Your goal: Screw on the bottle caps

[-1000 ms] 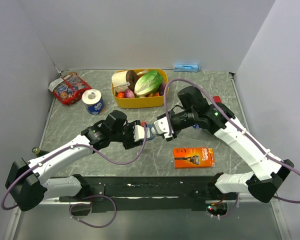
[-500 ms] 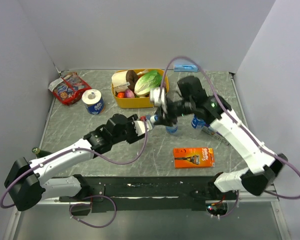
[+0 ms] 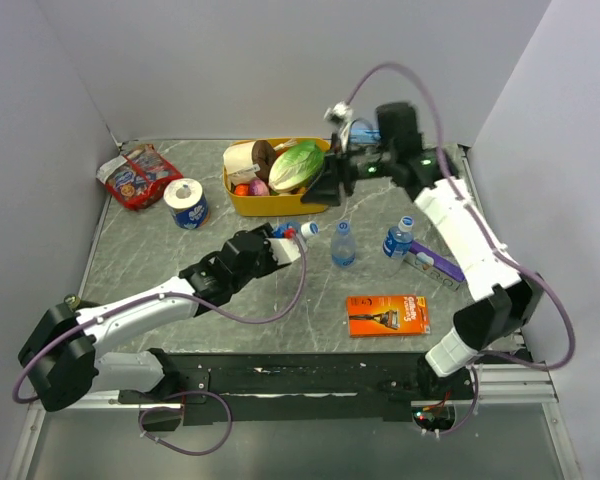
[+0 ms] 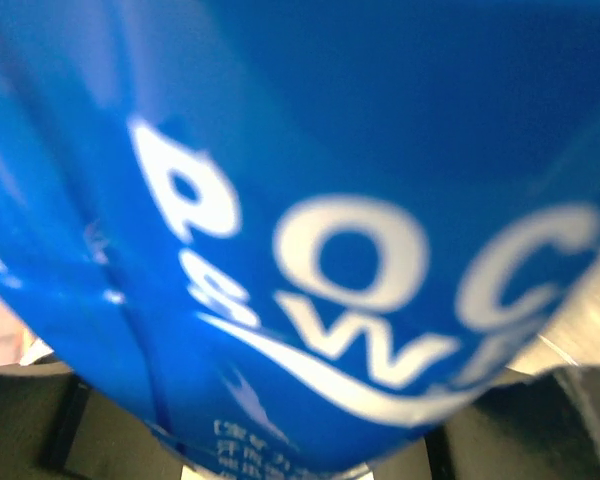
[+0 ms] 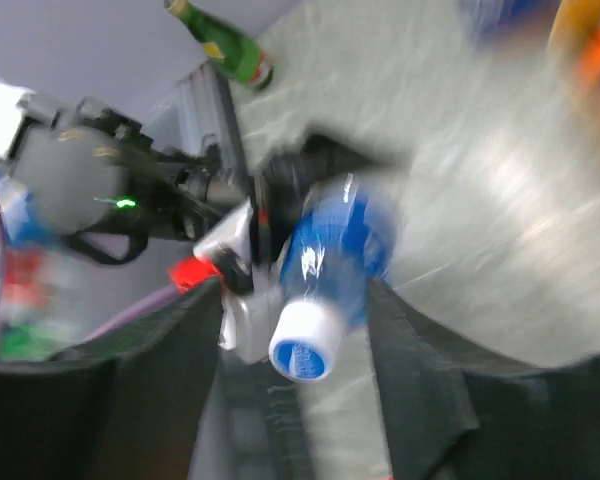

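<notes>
A small clear bottle (image 3: pixel 291 230) with a blue label (image 4: pixel 310 200) lies tilted in my left gripper (image 3: pixel 283 245), which is shut on its body. A blue-and-white cap (image 3: pixel 306 230) sits on its neck, facing the right wrist camera (image 5: pixel 303 350). My right gripper (image 3: pixel 332 188) hangs high over the yellow tub's right end, well apart from that bottle, with its dark fingers (image 5: pixel 420 380) spread and nothing between them. Two more bottles stand on the table: one in the middle (image 3: pixel 343 243) and one with a cap to its right (image 3: pixel 398 237).
A yellow tub (image 3: pixel 278 207) of vegetables stands at the back centre. Left of it are a toilet roll (image 3: pixel 187 203) and a red snack bag (image 3: pixel 138 178). An orange razor pack (image 3: pixel 387 314) lies near front right, a purple box (image 3: pixel 435 265) beside the capped bottle. A green bottle (image 5: pixel 220 40) lies far left.
My right gripper has let go of the held bottle's cap, opened, and swung up and back over the tub. The left arm has carried its bottle slightly back.
</notes>
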Controlling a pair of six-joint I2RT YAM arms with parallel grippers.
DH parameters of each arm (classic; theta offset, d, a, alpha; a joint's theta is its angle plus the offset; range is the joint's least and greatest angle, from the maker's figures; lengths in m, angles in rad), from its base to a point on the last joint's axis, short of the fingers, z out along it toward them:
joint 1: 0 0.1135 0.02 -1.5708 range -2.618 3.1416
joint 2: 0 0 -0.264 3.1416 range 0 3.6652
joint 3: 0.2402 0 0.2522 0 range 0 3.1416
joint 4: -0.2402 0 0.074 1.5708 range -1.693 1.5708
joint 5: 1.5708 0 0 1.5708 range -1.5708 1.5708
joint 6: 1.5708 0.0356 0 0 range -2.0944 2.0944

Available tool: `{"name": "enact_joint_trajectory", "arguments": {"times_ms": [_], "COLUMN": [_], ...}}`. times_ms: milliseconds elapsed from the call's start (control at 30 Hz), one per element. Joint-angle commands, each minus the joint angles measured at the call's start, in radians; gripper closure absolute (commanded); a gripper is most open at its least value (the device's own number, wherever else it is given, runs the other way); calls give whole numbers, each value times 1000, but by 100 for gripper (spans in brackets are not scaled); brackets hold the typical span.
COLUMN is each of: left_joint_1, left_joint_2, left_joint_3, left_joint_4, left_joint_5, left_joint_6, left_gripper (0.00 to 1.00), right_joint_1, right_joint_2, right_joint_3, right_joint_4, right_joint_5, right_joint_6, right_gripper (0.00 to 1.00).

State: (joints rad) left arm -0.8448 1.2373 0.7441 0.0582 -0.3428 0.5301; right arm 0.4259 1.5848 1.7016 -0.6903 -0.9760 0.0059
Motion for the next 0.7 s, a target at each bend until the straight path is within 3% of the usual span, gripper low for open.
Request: {"name": "enact_joint_trajectory", "arguments": {"times_ms": [0, 67, 100, 200, 400, 667], "left_joint_1": [3, 9, 13, 21, 21, 21], "left_joint_2": [-70, -82, -96, -128, -139, -171], "left_joint_3": [9, 12, 20, 15, 32, 26], "left_joint_4": [-177, -247, -265, -302, -330, -313], "left_joint_5": [277, 335, 428, 554, 626, 648], "left_joint_6": [34, 44, 51, 91, 134, 186], "left_gripper": [99, 99, 99, 99, 99, 99], "right_joint_1": [10, 48, 109, 215, 324, 387], "right_joint_2": [-144, -208, -230, -337, -462, -416], "right_joint_3": [164, 121, 71, -98, -295, -283], "right_joint_4": [-116, -261, -306, -385, -347, -313], "right_joint_5": [-86, -38, 27, 167, 278, 310], "right_joint_6": [-540, -839, -1036, -1286, -1426, -1399], "right_gripper": [30, 29, 30, 31, 31, 35]}}
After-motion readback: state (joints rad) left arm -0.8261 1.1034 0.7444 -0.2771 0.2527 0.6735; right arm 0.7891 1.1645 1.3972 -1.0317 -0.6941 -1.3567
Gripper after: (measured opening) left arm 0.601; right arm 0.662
